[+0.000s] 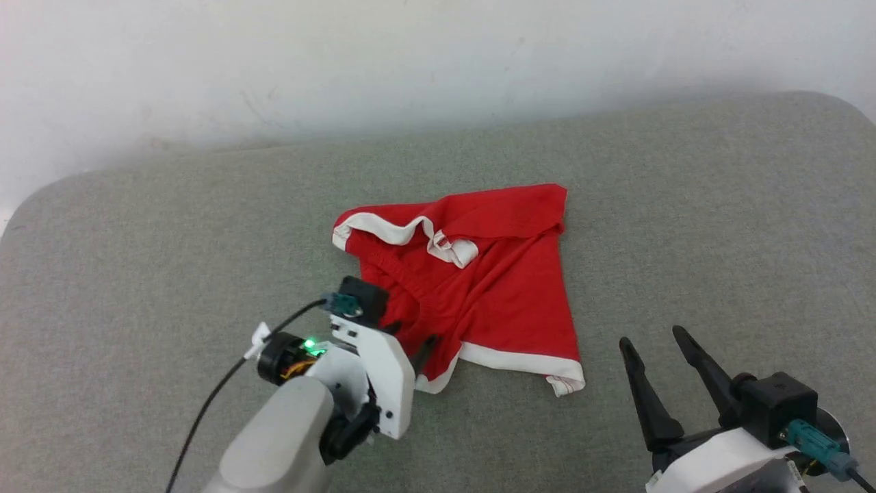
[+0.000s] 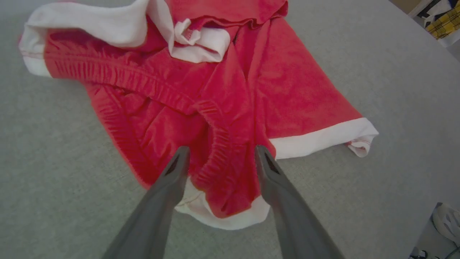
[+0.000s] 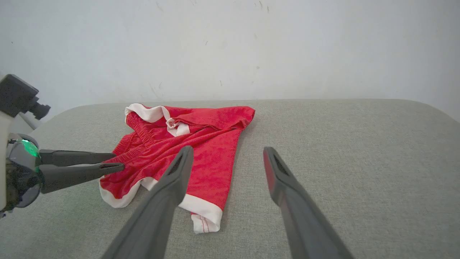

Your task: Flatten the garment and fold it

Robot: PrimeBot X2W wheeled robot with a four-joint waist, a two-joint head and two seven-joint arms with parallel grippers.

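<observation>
Grey cloth-covered table point(image 1: 684, 205) under a white wall point(image 1: 410, 61). At its middle, crumpled, the red garment point(image 1: 506, 287), white bands partly turned over. Left hand point(image 1: 410, 339) spread wide, fingers either side of the gathered waistband at the near edge. Right hand point(image 1: 650, 339) likewise wide, empty, over bare table near the hem corner.

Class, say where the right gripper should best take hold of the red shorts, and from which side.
Probably the white-banded hem corner nearest the right gripper, approached from the robot's right: it juts free on the grey surface, while the shorts bunch toward the left gripper.
</observation>
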